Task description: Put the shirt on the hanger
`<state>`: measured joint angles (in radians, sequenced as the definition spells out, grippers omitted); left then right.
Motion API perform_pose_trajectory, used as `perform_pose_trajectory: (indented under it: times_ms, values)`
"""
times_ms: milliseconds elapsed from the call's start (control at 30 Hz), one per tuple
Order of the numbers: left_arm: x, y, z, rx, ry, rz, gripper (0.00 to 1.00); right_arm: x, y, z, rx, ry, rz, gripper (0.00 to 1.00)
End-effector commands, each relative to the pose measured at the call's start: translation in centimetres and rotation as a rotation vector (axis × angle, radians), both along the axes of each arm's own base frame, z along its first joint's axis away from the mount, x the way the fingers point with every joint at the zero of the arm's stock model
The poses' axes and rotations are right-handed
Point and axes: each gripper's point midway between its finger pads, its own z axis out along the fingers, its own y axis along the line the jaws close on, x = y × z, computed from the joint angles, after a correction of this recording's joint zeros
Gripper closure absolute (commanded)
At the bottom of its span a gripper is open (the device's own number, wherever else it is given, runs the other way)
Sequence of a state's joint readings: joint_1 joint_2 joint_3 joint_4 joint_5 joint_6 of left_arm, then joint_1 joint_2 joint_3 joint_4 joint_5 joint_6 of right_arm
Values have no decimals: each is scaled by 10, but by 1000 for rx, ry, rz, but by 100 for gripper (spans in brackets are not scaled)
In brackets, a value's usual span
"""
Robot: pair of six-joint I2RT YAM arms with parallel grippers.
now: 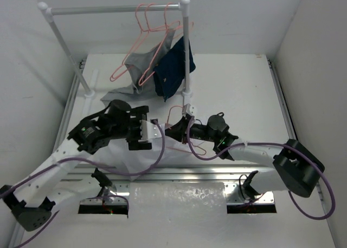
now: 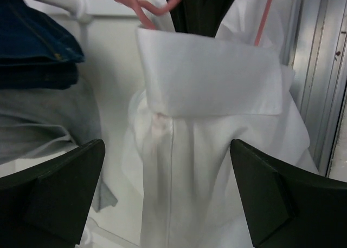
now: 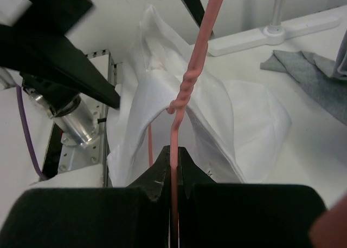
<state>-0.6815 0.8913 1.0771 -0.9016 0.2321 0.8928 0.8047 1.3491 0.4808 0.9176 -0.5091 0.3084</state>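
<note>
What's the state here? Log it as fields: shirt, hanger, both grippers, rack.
shirt: large wrinkled white thin-fabric shirt, collar folded down
hanger: thin salmon-pink wire hanger, partly inside shirt
left gripper: open, facing the collar
right gripper: shut on hanger wire
rack: white pipe rail holding spare pink hangers, grey garment, navy garment

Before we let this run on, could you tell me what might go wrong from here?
1. The right jaws pinch only the thin wire of the hanger, so it may twist or slip under the weight of the shirt.
2. The left jaws stand open either side of the collar, gripping nothing; the shirt could slide off.
3. The rack is close; the hanger might snag it.
</note>
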Motion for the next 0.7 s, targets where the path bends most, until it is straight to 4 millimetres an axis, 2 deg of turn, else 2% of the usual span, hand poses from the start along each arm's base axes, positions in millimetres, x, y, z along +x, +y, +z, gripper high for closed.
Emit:
perform_pose_trajectory:
  times_ms: [0, 100, 167, 200, 367, 400, 467, 533, 567, 667]
  values:
    - [17, -10, -10, 5, -20, 5, 0, -12, 1, 38, 65, -134, 67, 100]
    - [13, -16, -1, -55, -21, -28, 1, -21, 1, 45, 59, -172, 115, 100]
    - [10, -22, 8, -97, -8, -43, 13, -25, 0, 49, 60, -196, 134, 100]
    - [9, -23, 9, -102, -3, -43, 27, -26, 0, 52, 62, -206, 142, 100]
    - [-1, -28, -7, -99, 93, -66, 50, -36, 2, 64, 79, -229, 202, 100]
    - [-2, -30, -9, -101, 105, -73, 62, -36, 3, 65, 81, -233, 206, 100]
    - [-8, -36, -8, -130, 131, -103, 75, -38, 5, 67, 82, -234, 217, 100]
    - [-13, -41, -5, -157, 151, -126, 95, -38, 7, 67, 75, -235, 220, 100]
    - [-13, -43, -4, -165, 158, -128, 100, -38, 8, 68, 74, -237, 223, 100]
    - [-5, -43, 8, -208, 113, -78, 100, -33, 7, 65, 52, -232, 193, 98]
